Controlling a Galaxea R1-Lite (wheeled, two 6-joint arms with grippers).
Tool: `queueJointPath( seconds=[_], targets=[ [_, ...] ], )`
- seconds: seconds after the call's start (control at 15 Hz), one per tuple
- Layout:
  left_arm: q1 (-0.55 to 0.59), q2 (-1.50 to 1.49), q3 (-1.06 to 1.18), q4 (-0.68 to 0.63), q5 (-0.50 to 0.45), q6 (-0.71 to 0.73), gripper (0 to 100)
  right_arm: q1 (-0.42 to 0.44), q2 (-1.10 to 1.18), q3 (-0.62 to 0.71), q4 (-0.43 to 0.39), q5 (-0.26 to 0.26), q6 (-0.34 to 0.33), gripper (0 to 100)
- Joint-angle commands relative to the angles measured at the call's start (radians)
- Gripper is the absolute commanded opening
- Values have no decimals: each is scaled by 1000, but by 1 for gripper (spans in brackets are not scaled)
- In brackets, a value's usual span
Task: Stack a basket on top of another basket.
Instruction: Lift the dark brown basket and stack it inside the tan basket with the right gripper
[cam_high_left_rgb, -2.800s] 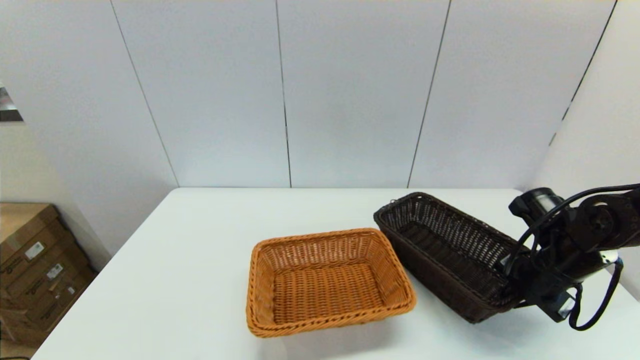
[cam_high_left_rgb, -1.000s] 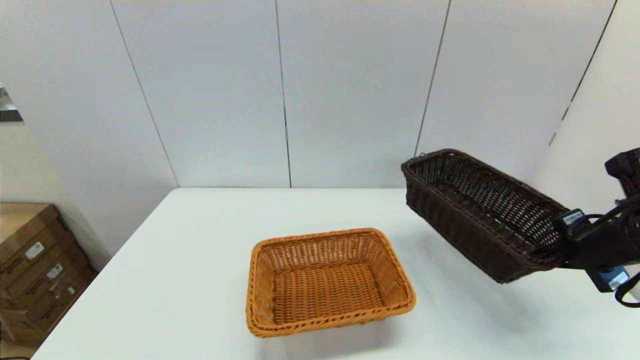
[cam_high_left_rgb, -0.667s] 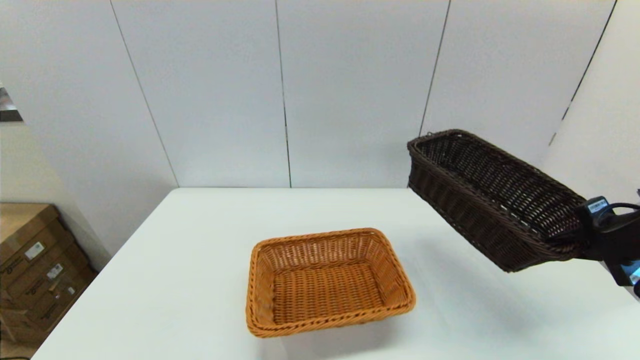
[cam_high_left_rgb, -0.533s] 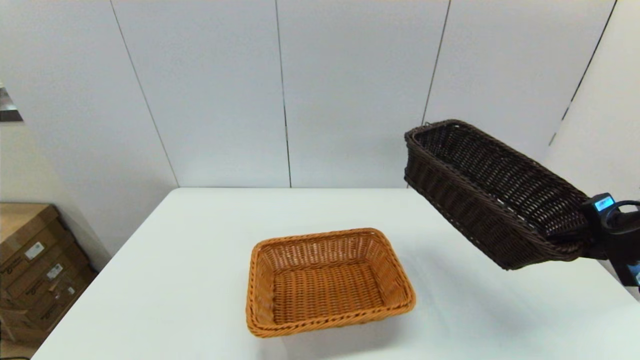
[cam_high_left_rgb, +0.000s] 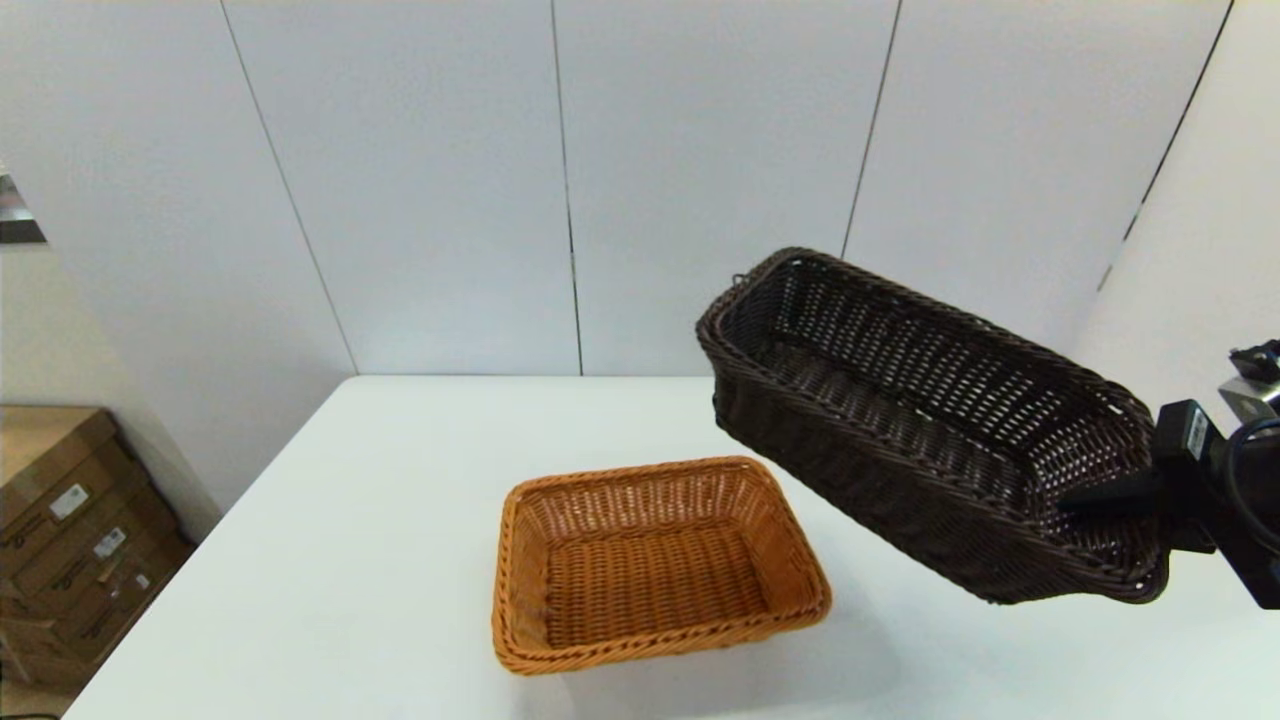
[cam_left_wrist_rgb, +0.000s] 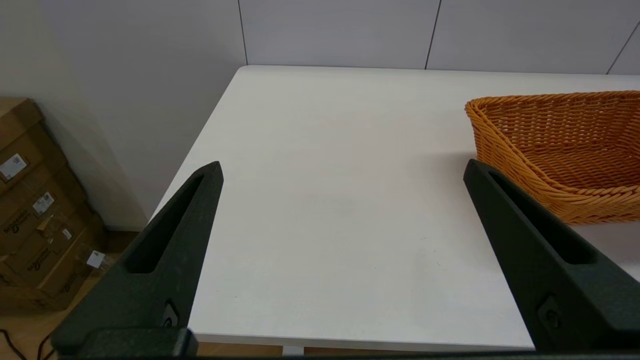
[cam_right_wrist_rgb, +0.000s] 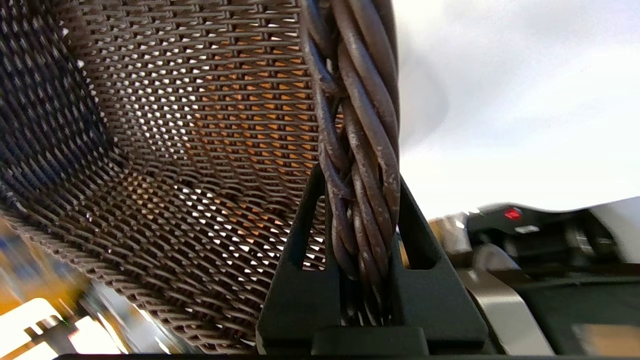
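The right gripper (cam_right_wrist_rgb: 361, 200), pinched tight on the dark brown basket's (cam_high_left_rgb: 900, 430) braided rim, should carry it level over the orange-tan basket (cam_high_left_rgb: 655, 560) and lower it straight, while the left gripper (cam_left_wrist_rgb: 342, 172) waits wide open and empty.

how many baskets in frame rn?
2. The dark brown basket is off the table, tilted, right gripper shut on its braided rim. The orange-tan basket sits on the white table, empty. Nothing visibly hides a third.
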Motion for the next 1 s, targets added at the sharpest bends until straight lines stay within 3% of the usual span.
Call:
queueJointPath(
  seconds=[0.07,0.47,1.0],
  targets=[
    [1,0,2,-1,0,-1,100,123,-5,-16,15,-3,-40,0],
    [1,0,2,0,0,-1,100,286,72,-77,43,-14,-164,0],
    [1,0,2,0,0,-1,100,337,331,-197,35,-19,-301,0]
  ],
)
